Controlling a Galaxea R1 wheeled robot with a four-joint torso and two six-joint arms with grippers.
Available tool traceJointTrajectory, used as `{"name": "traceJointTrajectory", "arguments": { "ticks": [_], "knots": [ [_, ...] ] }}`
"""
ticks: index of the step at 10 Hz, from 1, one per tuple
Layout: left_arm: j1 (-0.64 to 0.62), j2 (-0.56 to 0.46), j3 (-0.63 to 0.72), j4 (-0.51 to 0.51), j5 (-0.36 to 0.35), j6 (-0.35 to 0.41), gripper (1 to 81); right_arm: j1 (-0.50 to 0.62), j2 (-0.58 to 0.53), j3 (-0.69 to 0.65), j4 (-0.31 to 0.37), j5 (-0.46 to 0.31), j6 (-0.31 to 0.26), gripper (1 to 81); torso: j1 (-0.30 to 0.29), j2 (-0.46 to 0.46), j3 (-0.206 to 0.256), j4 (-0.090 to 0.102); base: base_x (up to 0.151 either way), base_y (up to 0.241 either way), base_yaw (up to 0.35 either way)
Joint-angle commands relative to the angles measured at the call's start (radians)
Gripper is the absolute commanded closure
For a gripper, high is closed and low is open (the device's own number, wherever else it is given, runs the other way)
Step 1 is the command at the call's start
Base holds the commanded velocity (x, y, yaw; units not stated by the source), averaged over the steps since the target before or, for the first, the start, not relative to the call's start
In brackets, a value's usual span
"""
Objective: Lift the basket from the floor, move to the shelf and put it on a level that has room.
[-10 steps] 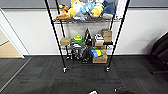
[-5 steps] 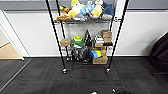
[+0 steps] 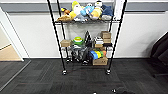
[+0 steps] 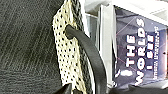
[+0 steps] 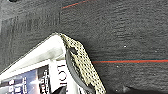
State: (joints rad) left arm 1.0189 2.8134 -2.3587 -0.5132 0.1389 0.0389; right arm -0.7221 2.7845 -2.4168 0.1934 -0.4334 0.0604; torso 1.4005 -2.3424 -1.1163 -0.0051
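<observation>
Shelf (image 3: 86, 37) ahead, plush toys (image 3: 85, 11) above, cardboard boxes (image 3: 100, 60) below

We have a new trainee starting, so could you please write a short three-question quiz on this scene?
1. True or false: plush toys sit on a tier of the shelf.
2. What is the floor covered with? A) light wood B) dark carpet C) white tiles
3. In the left wrist view, what dark part curves out from the basket wall?

Key: 1 true; 2 B; 3 a loop handle.
</observation>
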Motion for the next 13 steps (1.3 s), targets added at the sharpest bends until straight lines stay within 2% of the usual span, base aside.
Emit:
{"name": "traceJointTrajectory", "arguments": {
  "ticks": [1, 3, 4, 6, 7, 9, 13],
  "knots": [
    [-0.112, -0.014, 0.013, -0.018, 0.067, -0.001, 1.0, 0.140, -0.010, 0.007, 0.020, -0.047, -0.004, 1.0, -0.001, 0.002, 0.000, 0.000, 0.000, 0.000, 0.000],
    [-0.112, 0.000, 0.012, -0.018, 0.067, -0.001, 1.0, 0.131, 0.014, -0.005, 0.017, -0.047, -0.002, 1.0, 0.001, 0.000, 0.000, 0.000, 0.000, 0.000, 0.000],
    [-0.112, 0.000, 0.013, -0.018, 0.068, -0.001, 1.0, 0.120, 0.041, -0.029, 0.005, -0.047, -0.004, 1.0, 0.001, 0.000, -0.092, 0.000, 0.000, 0.000, 0.000],
    [-0.112, -0.001, 0.015, -0.018, 0.068, -0.001, 1.0, 0.127, 0.077, -0.082, 0.006, -0.047, -0.005, 1.0, 0.001, 0.000, -0.099, 0.000, 0.000, 0.000, 0.000],
    [-0.112, -0.001, 0.015, -0.018, 0.068, -0.001, 1.0, 0.138, 0.080, -0.082, 0.003, -0.050, -0.005, 1.0, 0.001, 0.000, -0.021, 0.000, 0.000, 0.000, 0.000],
    [-0.113, -0.001, 0.012, -0.018, 0.068, -0.001, 1.0, 0.169, 0.092, -0.097, -0.037, -0.107, -0.004, 1.0, 0.001, 0.000, -0.073, 0.000, 0.000, 0.000, 0.000],
    [-0.110, -0.003, 0.012, -0.018, 0.068, -0.001, 1.0, 0.206, 0.141, -0.151, -0.090, -0.113, -0.007, 1.0, 0.001, 0.000, -0.086, 0.000, 0.000, 0.000, 0.000]
  ]
}}
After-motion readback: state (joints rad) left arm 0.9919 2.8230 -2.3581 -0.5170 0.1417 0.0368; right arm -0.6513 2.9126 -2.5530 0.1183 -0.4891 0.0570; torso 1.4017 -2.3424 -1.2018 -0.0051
